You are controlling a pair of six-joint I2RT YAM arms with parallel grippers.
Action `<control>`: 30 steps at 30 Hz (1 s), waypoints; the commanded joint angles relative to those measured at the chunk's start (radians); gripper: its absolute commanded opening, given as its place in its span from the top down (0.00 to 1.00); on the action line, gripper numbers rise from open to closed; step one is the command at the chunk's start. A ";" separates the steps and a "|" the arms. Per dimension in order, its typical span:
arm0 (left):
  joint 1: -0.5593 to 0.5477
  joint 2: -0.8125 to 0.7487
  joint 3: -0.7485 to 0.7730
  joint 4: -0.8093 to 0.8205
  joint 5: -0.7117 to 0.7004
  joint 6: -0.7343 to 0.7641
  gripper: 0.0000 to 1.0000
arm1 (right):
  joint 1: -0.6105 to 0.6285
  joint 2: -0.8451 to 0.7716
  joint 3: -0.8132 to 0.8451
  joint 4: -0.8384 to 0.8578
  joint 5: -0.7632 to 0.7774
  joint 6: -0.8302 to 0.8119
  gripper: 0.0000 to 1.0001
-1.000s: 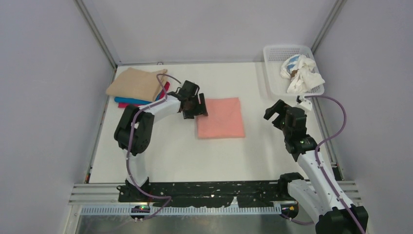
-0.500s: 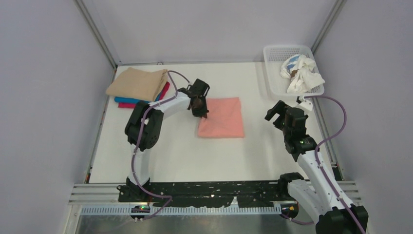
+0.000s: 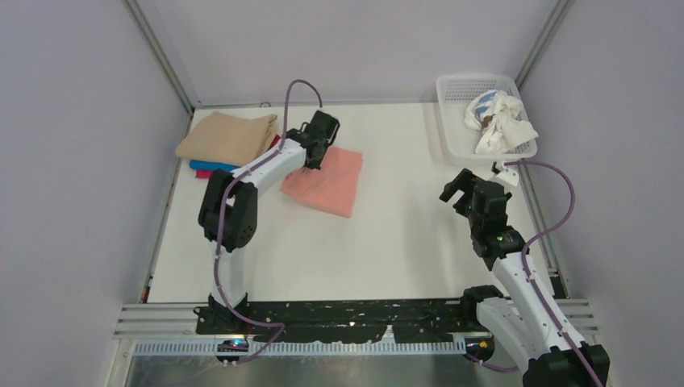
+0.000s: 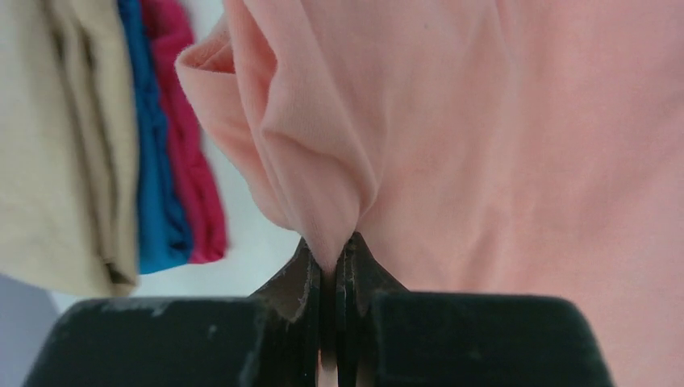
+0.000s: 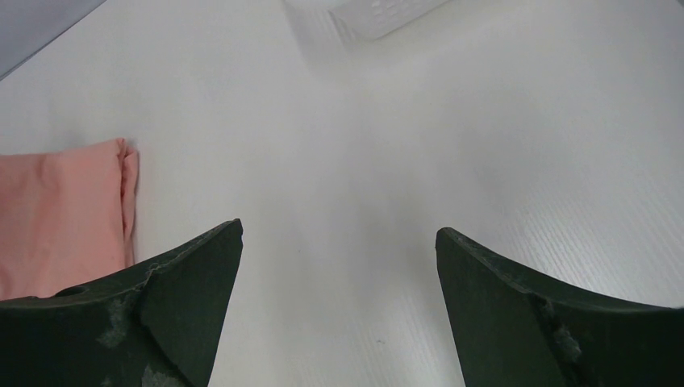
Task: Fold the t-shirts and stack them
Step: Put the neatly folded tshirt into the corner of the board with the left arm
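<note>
Left gripper (image 4: 330, 256) clenched on a bunched fold at the edge of the salmon-pink t-shirt (image 3: 329, 181), jaws pressed together with cloth pinched between the tips. Shirt is a folded rectangle, lying skewed on the table (image 3: 403, 242) left of centre, far-left corner gathered up at the pinch, rest flat. Just left of it, in the far-left corner, is the stack of folded shirts: tan t-shirt (image 3: 226, 137) on top, bright blue t-shirt (image 4: 153, 161) under it, magenta t-shirt (image 4: 189, 137) at the bottom, the lower two showing only as edges. In the left wrist view the pinched pink corner sits close beside the stack's edge, with a strip of white table between them low in frame. Left arm reaches out across the table toward the far left.

Right gripper (image 5: 339, 234) released, jaws wide apart, nothing between them, hovering over bare table on the right side, well apart from the pink shirt. Right wrist view catches only the shirt's folded edge at the left of frame. White mesh basket (image 3: 448, 137) sits in the far-right corner with a crumpled white cloth (image 3: 500, 121) with blue marks inside, right gripper near its front edge but not touching
</note>
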 commanded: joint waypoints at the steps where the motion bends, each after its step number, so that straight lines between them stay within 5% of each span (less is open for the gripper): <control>1: 0.061 -0.133 -0.006 0.121 -0.137 0.325 1.00 | 0.001 -0.012 -0.001 0.035 0.026 -0.017 0.05; 13: 0.191 -0.286 0.011 0.257 -0.133 0.732 1.00 | 0.001 0.026 -0.003 0.055 0.048 -0.031 0.05; 30: 0.366 -0.252 0.256 0.031 0.031 0.559 1.00 | 0.001 0.074 0.000 0.057 0.075 -0.029 0.05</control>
